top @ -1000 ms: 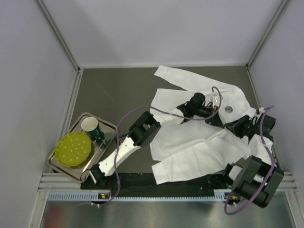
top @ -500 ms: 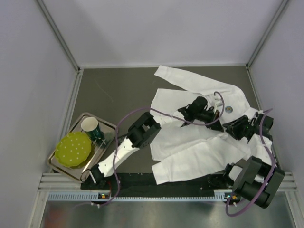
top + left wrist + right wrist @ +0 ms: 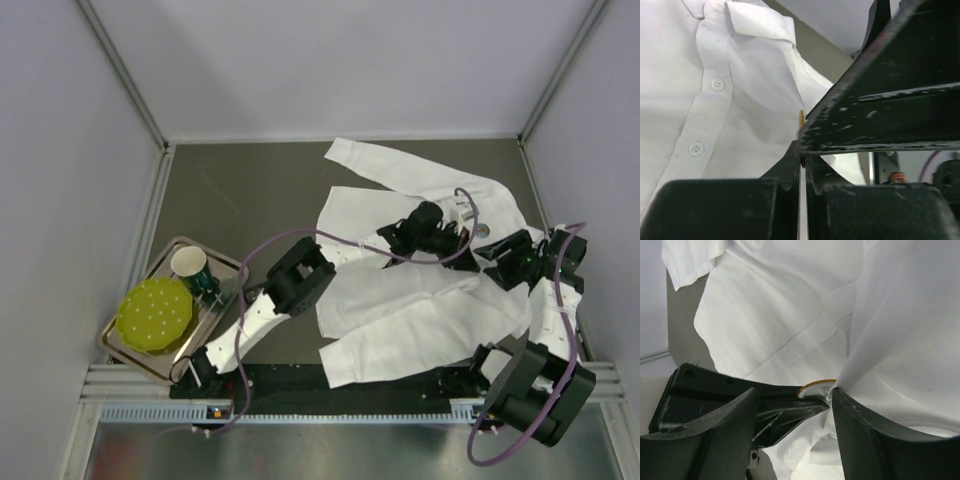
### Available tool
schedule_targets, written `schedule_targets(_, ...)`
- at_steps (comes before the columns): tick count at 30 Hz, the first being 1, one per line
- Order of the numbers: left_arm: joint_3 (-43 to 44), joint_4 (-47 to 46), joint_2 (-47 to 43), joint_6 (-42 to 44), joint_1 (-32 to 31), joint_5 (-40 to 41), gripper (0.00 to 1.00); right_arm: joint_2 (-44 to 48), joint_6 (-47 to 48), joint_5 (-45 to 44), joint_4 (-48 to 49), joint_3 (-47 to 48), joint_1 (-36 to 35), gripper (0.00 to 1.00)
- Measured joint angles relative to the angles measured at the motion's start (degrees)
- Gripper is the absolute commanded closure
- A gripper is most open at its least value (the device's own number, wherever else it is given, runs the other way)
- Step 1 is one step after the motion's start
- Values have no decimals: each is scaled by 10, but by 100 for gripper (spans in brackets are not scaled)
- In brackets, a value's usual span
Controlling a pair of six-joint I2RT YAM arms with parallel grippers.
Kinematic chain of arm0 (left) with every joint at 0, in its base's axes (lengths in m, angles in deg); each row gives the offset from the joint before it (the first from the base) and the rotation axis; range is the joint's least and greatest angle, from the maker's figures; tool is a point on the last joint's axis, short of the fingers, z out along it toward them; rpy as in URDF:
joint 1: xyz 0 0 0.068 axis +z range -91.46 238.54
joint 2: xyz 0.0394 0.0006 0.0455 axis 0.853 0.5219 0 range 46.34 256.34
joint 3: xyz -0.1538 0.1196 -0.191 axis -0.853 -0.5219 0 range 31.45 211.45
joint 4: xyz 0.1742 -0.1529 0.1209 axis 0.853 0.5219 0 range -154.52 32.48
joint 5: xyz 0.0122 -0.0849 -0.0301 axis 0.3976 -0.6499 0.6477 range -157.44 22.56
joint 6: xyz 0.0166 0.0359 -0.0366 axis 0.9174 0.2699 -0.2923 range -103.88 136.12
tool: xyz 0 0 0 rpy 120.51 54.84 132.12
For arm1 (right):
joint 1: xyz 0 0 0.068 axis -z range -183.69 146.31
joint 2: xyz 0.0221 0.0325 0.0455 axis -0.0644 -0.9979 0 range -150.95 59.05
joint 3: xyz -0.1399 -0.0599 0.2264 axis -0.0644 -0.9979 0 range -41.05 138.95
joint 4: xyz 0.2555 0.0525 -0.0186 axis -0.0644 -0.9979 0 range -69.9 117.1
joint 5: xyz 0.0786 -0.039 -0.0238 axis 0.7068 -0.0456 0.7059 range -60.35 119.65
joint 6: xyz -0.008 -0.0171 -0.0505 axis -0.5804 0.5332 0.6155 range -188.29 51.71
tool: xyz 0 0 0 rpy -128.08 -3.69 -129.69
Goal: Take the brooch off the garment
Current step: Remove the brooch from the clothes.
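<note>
**Right fingers spread wide beside the brooch**

The gray table (image 3: 250, 190) looks the same as a second ago. The big white shirt (image 3: 400, 300) lies spread over its right half, with one sleeve reaching to the far side and one lying along the near edge. It has hardly moved.

The right arm (image 3: 557, 300) has swung. Its elbow sits nearer the front than before, and its wrist has moved out to the right.

On the left side, the tray (image 3: 232, 268), the green lid (image 3: 154, 313) and the cup (image 3: 189, 264) have not moved.

The left gripper (image 3: 801, 159) has hardly moved over the chest of the shirt. Its fingers are pressed together with only a thin white line between them. I cannot tell if any cloth is caught there.

The right gripper (image 3: 795, 394) has moved back a little to the right. A second ago its fingers (image 3: 875, 440) were close together. Now they stand far apart and hold nothing, and one of them touches a fold of the shirt.

The brooch (image 3: 815, 385) is held in the tips of the left gripper, on the right side of the table. It sits just past the gap in the right fingers. Only its thin gold edge shows, and from above it is partly hidden, where before it was in plain sight.
</note>
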Motion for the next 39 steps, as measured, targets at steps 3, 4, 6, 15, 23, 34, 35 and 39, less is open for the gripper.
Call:
schedule_targets(3, 6, -43, 15, -89, 15, -39, 100, 13, 3, 10, -1, 4, 5, 38)
schedule_targets(4, 9, -57, 22, -115, 19, -52, 100, 14, 5, 14, 0, 4, 8, 38)
schedule_targets(6, 13, -87, 38, -173, 27, -76, 100, 14, 9, 17, -1, 4, 13, 38)
schedule_targets(15, 13, -206, 84, -362, 42, -152, 100, 24, 27, 17, 14, -20, 31, 39)
schedule_targets(23, 13, -311, 106, -479, 45, -166, 100, 23, 22, 77, 69, -63, 55, 59)
schedule_targets(34, 13, -419, 154, -624, 64, -148, 100, 30, 18, 86, 92, -89, 73, 51)
schedule_targets(35, 13, -424, 158, -633, 66, -146, 100, 30, 17, 86, 92, -89, 73, 52)
schedule_targets(39, 13, -438, 170, -660, 71, -136, 100, 30, 17, 88, 93, -89, 75, 54)
